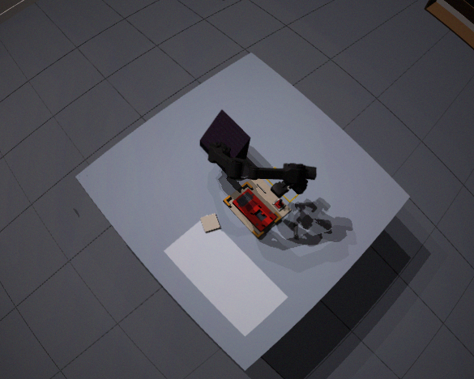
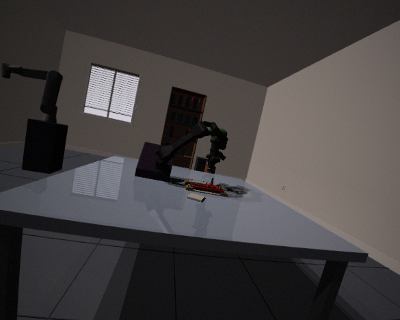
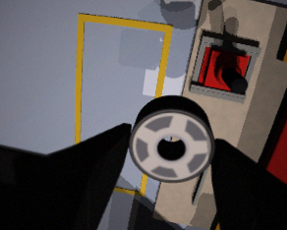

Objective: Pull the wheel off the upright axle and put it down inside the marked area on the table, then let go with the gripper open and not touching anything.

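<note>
Gripping the round wheel (image 3: 171, 145), black-sided with a pale, grey-patched face, the claw (image 3: 171, 140) (image 2: 210, 170) holds it off the dark, round-topped axle (image 3: 234, 82) (image 2: 212, 181), above the beige board (image 3: 179, 208) (image 1: 233, 210) and partly over the yellow-outlined rectangle (image 3: 81, 84) (image 1: 290, 201).

The gripper (image 3: 171, 140) covers the lower end of the yellow outline (image 3: 80, 79) in the wrist view; the near end of the red block (image 3: 285, 143) runs off that picture's right edge, and from the side, towards the worktop's far corner, the wheel is too small and dark to tell
</note>
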`<state>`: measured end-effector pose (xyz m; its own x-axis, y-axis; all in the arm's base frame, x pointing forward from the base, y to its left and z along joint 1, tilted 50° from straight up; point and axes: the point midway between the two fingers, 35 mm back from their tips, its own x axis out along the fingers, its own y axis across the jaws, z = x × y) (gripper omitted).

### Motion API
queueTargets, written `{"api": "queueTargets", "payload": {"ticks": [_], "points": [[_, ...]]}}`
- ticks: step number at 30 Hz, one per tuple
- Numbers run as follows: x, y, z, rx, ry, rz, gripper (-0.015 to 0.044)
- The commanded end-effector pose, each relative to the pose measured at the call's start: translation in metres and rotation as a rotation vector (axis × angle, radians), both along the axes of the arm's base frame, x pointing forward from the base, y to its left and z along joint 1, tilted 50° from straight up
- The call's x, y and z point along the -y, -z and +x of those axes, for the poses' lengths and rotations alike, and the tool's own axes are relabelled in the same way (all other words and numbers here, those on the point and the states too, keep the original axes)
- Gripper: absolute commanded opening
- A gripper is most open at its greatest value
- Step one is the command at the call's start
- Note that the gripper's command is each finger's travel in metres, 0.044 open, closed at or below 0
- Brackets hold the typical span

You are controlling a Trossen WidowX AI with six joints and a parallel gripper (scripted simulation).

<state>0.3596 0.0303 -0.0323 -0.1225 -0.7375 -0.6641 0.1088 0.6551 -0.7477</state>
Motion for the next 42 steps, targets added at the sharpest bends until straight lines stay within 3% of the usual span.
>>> {"api": "queueTargets", "payload": {"ticks": [1,14,39,42], "points": [[-0.015,0.015,-0.013,-0.005,0.006,0.001,0.0000],[-0.040,0.041,-0.039,-0.007,0.011,-0.002,0.0000],[0.036,0.107,-0.053,-0.006,0.011,-0.008,0.0000],[0.033,0.104,-0.053,-0.009,0.019,-0.005,0.0079]]}}
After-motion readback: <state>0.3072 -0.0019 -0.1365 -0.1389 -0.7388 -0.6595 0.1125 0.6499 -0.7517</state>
